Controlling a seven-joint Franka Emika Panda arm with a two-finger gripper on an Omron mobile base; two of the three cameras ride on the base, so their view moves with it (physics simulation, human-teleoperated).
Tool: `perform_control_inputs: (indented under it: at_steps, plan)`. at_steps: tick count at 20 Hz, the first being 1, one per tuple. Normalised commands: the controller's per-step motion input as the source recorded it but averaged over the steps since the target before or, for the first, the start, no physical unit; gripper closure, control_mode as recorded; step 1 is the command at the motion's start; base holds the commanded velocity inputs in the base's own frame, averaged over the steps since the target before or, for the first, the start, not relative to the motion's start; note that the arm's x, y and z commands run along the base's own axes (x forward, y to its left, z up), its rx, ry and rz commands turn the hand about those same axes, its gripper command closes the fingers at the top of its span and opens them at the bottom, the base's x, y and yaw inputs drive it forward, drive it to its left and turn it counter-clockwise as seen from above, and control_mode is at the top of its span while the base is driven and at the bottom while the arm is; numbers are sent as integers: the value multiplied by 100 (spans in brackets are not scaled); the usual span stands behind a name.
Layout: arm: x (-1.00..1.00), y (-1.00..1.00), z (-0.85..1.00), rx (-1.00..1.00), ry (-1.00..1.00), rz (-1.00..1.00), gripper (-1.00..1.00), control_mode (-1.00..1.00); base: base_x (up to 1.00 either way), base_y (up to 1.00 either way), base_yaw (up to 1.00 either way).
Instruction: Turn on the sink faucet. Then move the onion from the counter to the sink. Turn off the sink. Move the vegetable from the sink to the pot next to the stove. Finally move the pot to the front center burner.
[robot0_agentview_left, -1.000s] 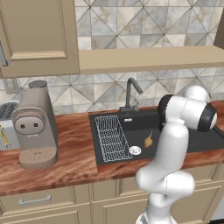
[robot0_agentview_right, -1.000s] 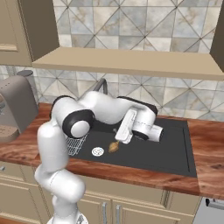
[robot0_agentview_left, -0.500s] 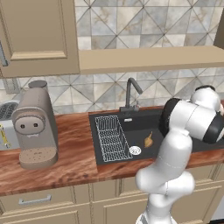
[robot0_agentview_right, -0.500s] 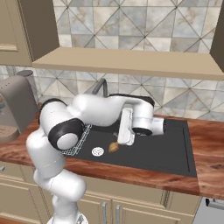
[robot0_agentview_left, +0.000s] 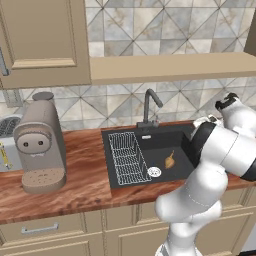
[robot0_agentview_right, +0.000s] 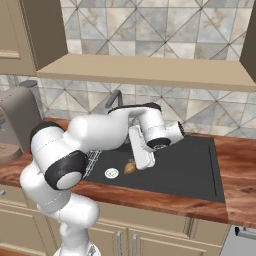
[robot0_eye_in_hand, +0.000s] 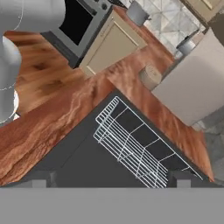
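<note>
The arm's forearm covers the right part of the sink (robot0_agentview_left: 150, 145) in the left base view, and its upper links hide the faucet's (robot0_agentview_right: 114, 100) base and most of the wire rack (robot0_agentview_right: 92, 162) in the right base view. The onion (robot0_agentview_right: 130, 168) lies half behind the arm's hand there. In the hand view the rack's (robot0_eye_in_hand: 135, 146) lower end is cut off. The coffee machine (robot0_agentview_right: 17, 120) is clipped by the left edge.

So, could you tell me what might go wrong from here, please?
The onion lies in the sink, beside the drain. The open gripper is still well above it and off to its right; a fast descent could knock it aside. The faucet stands close behind the arm; a wide swing might clip it.
</note>
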Motion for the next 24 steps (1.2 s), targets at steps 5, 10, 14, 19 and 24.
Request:
perform_control_inputs:
  at_steps: [5, 10, 14, 19, 24]
  plan:
    - [-12, 21, 0, -25, -1, 30, -100, -100, 0, 0, 0]
    - [-4, 29, -13, -18, -4, 27, -100, -100, 0, 0, 0]
    - [2, 4, -22, -8, -1, 10, -100, -100, 0, 0, 0]
    - [7, 0, -29, -11, 0, 2, -100, -100, 0, 0, 0]
    - [16, 0, -28, -11, 0, 0, -100, -100, 0, 0, 0]
